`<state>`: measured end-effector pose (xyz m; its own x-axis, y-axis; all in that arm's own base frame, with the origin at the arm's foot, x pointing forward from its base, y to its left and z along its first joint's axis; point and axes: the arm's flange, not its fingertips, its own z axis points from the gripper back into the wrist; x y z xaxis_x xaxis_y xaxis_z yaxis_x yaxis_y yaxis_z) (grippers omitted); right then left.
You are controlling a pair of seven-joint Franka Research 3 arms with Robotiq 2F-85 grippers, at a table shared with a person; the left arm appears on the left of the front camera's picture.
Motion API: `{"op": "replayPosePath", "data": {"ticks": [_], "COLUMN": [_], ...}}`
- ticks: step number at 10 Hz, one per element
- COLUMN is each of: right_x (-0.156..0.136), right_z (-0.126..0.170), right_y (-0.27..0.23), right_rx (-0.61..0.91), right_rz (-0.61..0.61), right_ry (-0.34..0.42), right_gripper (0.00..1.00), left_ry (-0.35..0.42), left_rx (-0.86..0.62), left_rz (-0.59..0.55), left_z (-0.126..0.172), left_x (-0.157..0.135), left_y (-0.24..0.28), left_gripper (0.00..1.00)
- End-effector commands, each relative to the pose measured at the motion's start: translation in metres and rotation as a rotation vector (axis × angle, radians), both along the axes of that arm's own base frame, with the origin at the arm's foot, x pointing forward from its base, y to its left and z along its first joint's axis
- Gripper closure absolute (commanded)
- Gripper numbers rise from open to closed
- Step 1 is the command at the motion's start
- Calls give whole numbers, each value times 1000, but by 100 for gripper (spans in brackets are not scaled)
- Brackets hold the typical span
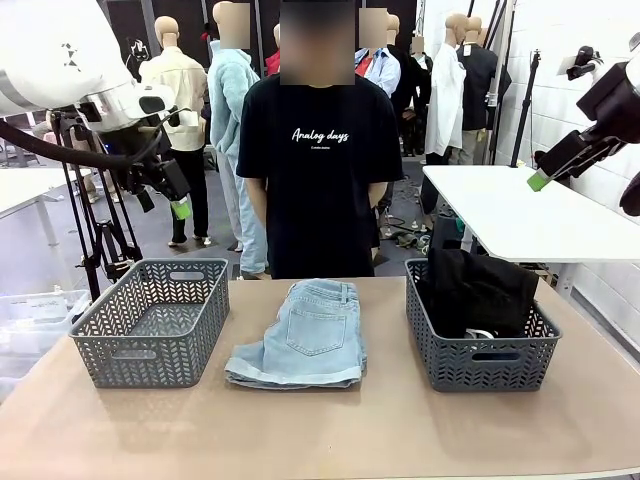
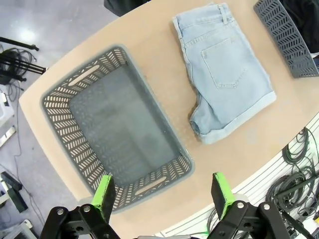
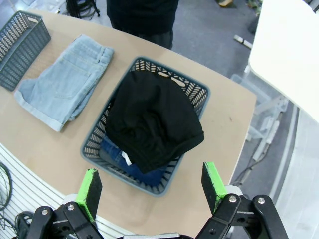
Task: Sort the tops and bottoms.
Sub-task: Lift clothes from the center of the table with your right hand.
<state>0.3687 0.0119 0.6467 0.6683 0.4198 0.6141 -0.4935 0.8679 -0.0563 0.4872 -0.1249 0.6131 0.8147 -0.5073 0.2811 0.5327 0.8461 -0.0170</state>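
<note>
The pale denim shorts (image 1: pixel 299 336), back pocket up and hems rolled, are lying folded on the table (image 1: pixel 330 430) between two grey baskets. The right basket (image 3: pixel 97 137) is holding a black top (image 3: pixel 152 124) over dark denim (image 3: pixel 117 157). Bare tabletop is lying in front of the shorts. Both the left gripper (image 2: pixel 162 194) and the right gripper (image 3: pixel 149 186) are being held open, high above, holding nothing. "Analog days" is showing on the person's T-shirt (image 1: pixel 320 135).

shorts (image 1: pixel 300 335) pale blue denim | top (image 3: pixel 152 119) plain black | baskets (image 1: pixel 150 320) grey lattice | table (image 1: pixel 330 430) tan

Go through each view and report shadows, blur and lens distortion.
Front view: sharp, with soft shadows under the shorts and baskets. Left wrist view: table edge bows from the wide lens, basket floor hazy. Right wrist view: even light, black top lacks detail.
</note>
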Motion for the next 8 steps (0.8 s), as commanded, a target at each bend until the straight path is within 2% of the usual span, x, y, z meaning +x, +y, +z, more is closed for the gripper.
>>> {"op": "replayPosePath", "data": {"ticks": [1,8], "right_x": [0,0], "right_z": [-1,-1], "right_y": [0,0], "right_rx": [-15,-15], "right_rz": [1,1], "right_ry": [0,0], "right_gripper": [0,0], "left_ry": [-12,-12], "left_rx": [-3,-3], "left_rz": [2,2], "left_z": [3,3], "left_x": [-1,-1], "left_y": [1,1], "left_gripper": [0,0]}}
